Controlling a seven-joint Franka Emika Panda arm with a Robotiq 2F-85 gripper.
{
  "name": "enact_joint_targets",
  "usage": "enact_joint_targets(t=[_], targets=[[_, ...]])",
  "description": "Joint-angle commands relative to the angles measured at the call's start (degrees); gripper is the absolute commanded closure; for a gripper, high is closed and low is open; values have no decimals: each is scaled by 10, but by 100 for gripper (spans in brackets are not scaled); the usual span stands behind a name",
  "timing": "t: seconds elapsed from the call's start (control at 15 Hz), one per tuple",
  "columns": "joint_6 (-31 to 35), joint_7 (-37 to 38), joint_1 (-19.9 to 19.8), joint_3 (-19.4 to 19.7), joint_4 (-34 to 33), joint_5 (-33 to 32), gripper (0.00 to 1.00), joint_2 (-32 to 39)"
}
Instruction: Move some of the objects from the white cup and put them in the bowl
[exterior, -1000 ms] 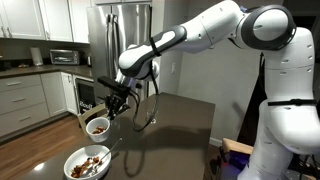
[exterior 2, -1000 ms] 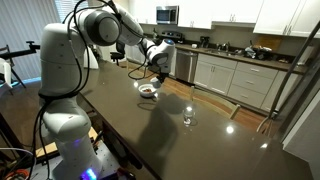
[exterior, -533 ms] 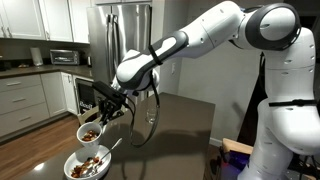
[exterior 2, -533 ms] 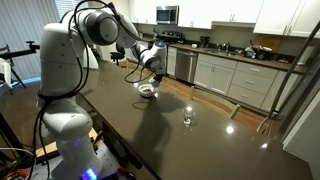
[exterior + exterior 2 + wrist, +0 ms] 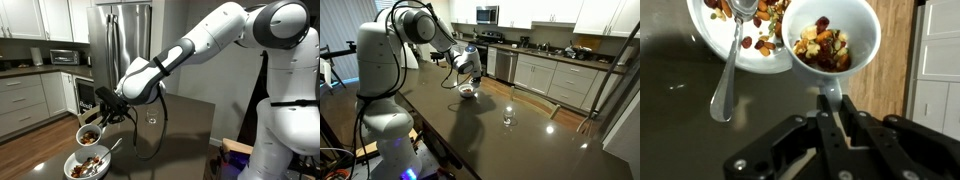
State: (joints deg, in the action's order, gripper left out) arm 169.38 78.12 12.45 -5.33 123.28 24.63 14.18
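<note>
In the wrist view we see the fingers [image 5: 830,102] pinched shut at the lower middle of the frame. They are clamped on the handle of the white cup [image 5: 865,30], which fills the upper right. The cup holds a heap of reddish-brown bits [image 5: 820,48] mixed with a few paler ones. Just to its left, in the upper left corner, lies the bowl [image 5: 705,30]. It has more of the same bits inside, and a spoon [image 5: 726,80] whose handle runs down over the rim above the dark table [image 5: 680,120]. The cup's rim covers the bowl's right edge here.

In an exterior view the cup [image 5: 85,137] hangs clear of the table at the lower left of the frame, right above the bowl [image 5: 70,165]. We think it leans a little toward the bowl, though the picture is too small to be sure. The arm [image 5: 190,45] reaches down to it from the upper right.

In an exterior view from across the table [image 5: 510,145], fingers and cup blur together above the bowl [image 5: 468,95] left of the frame's middle. A small clear glass [image 5: 507,118] stands well apart from them, toward the centre.
</note>
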Motion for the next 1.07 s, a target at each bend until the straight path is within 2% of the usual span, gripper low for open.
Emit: enact_joint_targets(t=[0.0, 0.27, 0.33, 0.4, 0.53, 0.6, 0.87, 1.0], targets=[[91, 20, 27, 17, 57, -27, 93, -35], [157, 18, 70, 53, 91, -40, 93, -41], [143, 11, 70, 51, 95, -32, 93, -47], [137, 1, 58, 40, 71, -24, 85, -17], [137, 1, 65, 45, 79, -24, 85, -22], [137, 1, 66, 45, 80, -24, 94, -24], [230, -1, 136, 126, 98, -59, 94, 1], [280, -19, 185, 174, 102, -44, 94, 19]])
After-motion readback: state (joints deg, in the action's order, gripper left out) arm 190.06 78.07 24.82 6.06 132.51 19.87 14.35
